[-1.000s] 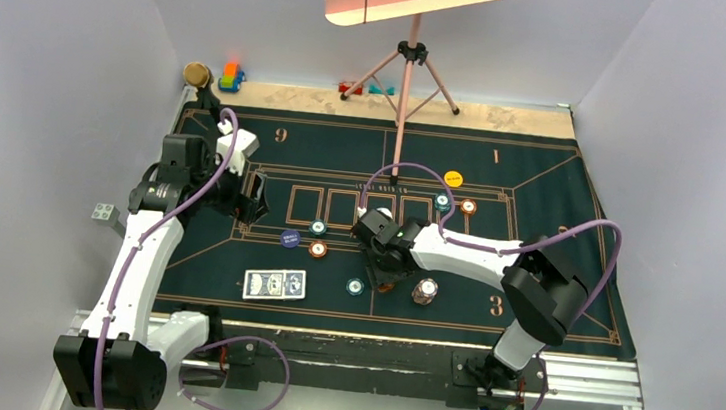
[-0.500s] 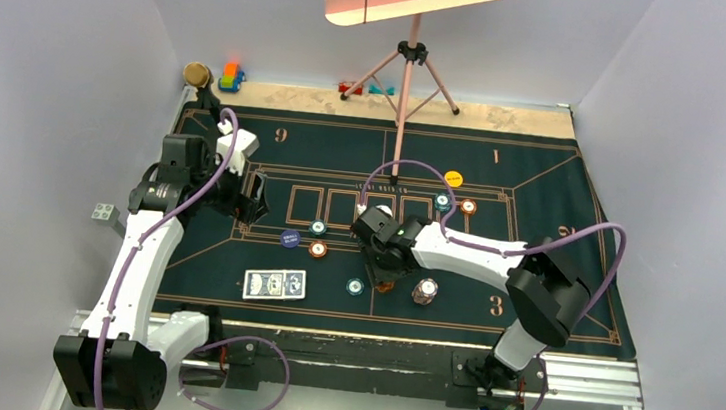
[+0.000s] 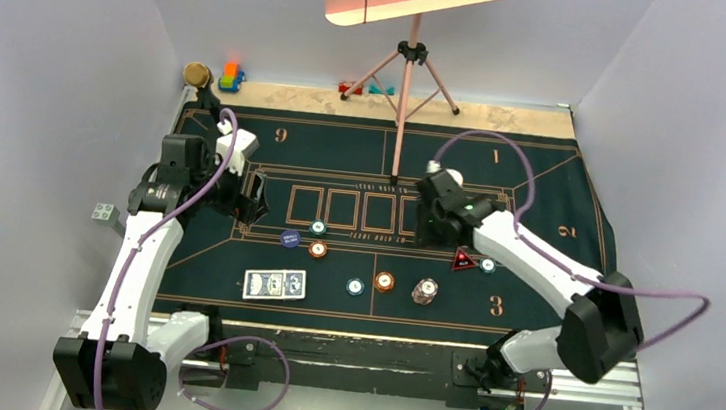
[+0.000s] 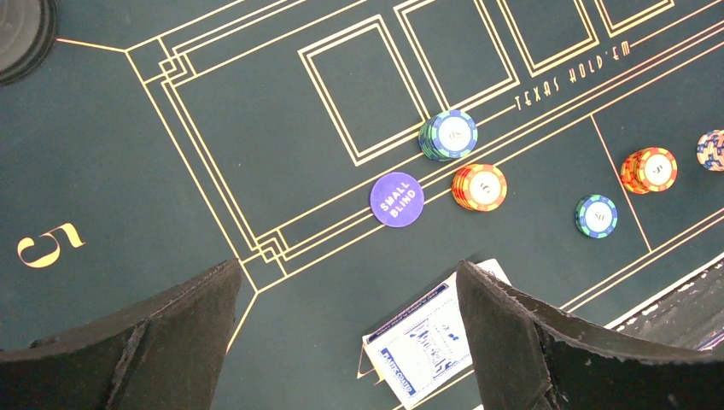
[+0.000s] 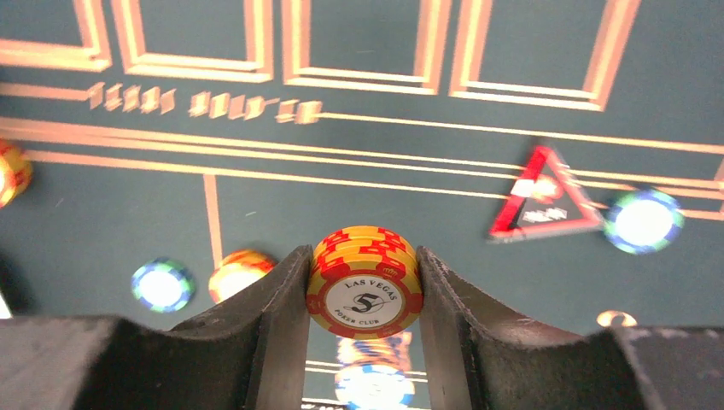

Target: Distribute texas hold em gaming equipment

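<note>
1. Two pincers are in play. The right pincer point(image 5: 362, 256) pinches a short stack of orange chips point(image 5: 364, 286) by the rim, one finger on each side, with the top face toward the wrist camera. The stack looks to be clear of the green surface point(image 3: 542, 182), near the red-black triangular marker point(image 5: 546, 196) and a teal chip point(image 5: 645, 220) just beside it.
2. The left pincer point(image 4: 350, 342) hangs spread wide with nothing between its fingers, over the left part of the layout. Below it lie the blue-backed cards point(image 4: 423, 346). Farther off are the SMALL BLIND disc point(image 4: 397, 198), a teal stack point(image 4: 450, 135) and an orange stack point(image 4: 480, 186), the two stacks close together.
3. The chips are probably hard, stiff and light, with smooth rims. A stack gripped across the rim can shear, with a lower chip sliding out, so the fingers should span its full height, squarely on opposite sides.
4. The cards look thin and bendy and lie flat on the felt, leaving little to catch. A short edge or a corner is probably the best hold, with a gentle squeeze.
5. The disc and the marker look flat and rigid, so they are best taken across their edges.
</note>
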Action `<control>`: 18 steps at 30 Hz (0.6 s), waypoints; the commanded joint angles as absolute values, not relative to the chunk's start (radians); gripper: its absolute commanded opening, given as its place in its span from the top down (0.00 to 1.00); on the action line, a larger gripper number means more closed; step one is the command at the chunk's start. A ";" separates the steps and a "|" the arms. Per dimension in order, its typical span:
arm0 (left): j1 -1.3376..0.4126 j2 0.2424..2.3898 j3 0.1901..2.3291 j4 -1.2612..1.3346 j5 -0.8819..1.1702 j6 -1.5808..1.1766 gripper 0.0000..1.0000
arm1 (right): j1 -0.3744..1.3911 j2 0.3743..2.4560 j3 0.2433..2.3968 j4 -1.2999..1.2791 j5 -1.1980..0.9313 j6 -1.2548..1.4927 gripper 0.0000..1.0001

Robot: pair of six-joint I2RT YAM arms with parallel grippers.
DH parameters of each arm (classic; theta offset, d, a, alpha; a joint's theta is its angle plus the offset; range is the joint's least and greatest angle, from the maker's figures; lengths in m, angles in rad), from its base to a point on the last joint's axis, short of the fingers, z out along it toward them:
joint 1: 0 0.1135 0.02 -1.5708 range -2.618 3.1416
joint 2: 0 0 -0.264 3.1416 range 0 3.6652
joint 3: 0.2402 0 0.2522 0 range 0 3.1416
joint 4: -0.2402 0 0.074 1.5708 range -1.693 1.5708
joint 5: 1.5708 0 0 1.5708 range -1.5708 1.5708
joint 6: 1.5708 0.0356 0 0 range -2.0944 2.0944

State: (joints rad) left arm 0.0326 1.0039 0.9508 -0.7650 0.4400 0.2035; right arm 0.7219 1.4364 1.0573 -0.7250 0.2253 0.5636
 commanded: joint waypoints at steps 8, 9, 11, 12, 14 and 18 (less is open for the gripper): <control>0.040 0.990 0.951 -0.745 0.467 0.221 0.00 | 0.389 1.197 0.791 -0.844 0.247 0.766 0.97; 0.040 0.990 0.953 -0.746 0.468 0.222 0.00 | 0.383 1.184 0.770 -0.841 0.244 0.793 0.98; 0.041 0.991 0.951 -0.746 0.467 0.223 0.00 | 0.374 1.174 0.749 -0.846 0.240 0.853 0.99; 0.041 0.990 0.951 -0.746 0.468 0.222 0.00 | 0.370 1.174 0.739 -0.843 0.236 0.877 1.00; 0.040 0.991 0.952 -0.746 0.468 0.223 0.00 | 0.364 1.184 0.715 -0.829 0.229 0.911 1.00; 0.040 0.990 0.951 -0.746 0.466 0.225 0.00 | 0.364 1.221 0.680 -0.807 0.244 0.948 0.95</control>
